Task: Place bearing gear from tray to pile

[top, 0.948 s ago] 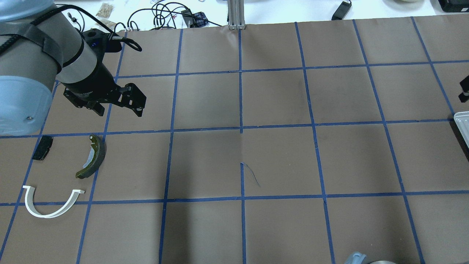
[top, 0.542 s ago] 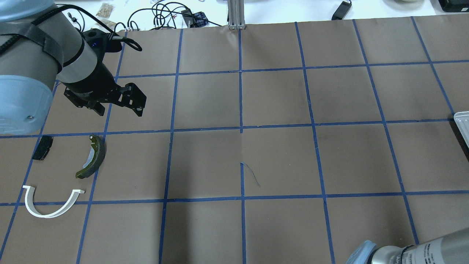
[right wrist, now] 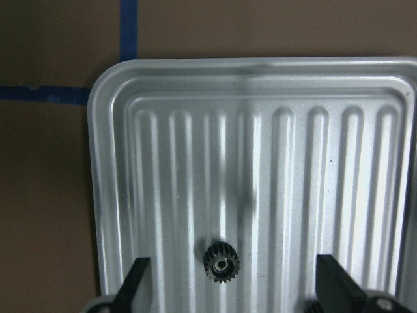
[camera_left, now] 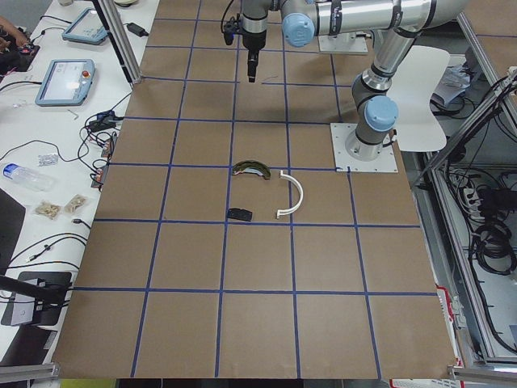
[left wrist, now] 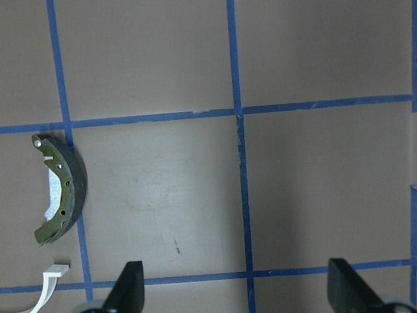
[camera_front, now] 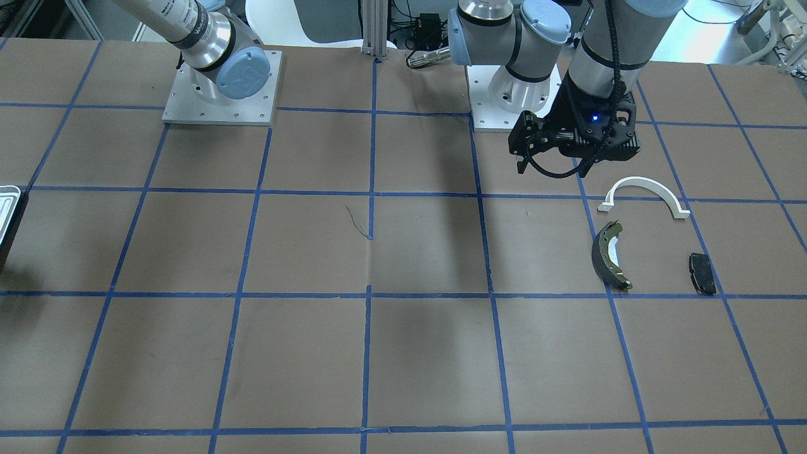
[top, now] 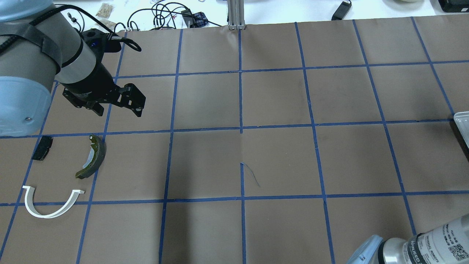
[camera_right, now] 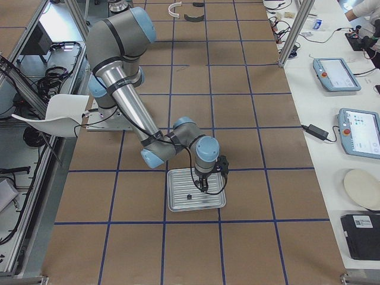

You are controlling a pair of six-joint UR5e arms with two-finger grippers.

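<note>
The bearing gear (right wrist: 221, 263) is small, black and toothed, and lies in the pale ribbed tray (right wrist: 111, 163) near its middle. My right gripper (right wrist: 234, 290) hangs open just above it, one finger on each side; the exterior right view shows it over the tray (camera_right: 178, 205) too. The tray's edge (top: 462, 121) shows at the far right overhead. The pile lies at the left: white half-ring bracket (top: 51, 205), olive-green brake shoe (top: 93, 156), black pad (top: 42, 147). My left gripper (top: 117, 108) is open and empty, raised just beyond the shoe (left wrist: 62, 189).
The table is brown paper with a blue tape grid. Cables (top: 165, 14) and an aluminium post (top: 236, 14) stand at the far edge. My right arm's elbow (top: 421, 249) fills the lower right corner overhead. Both arm bases (camera_front: 220, 88) sit at the robot's side.
My right arm's elbow and forearm have come further into the overhead view at the lower right, and the dark gripper part at the right edge has left it. The left arm has barely moved.
</note>
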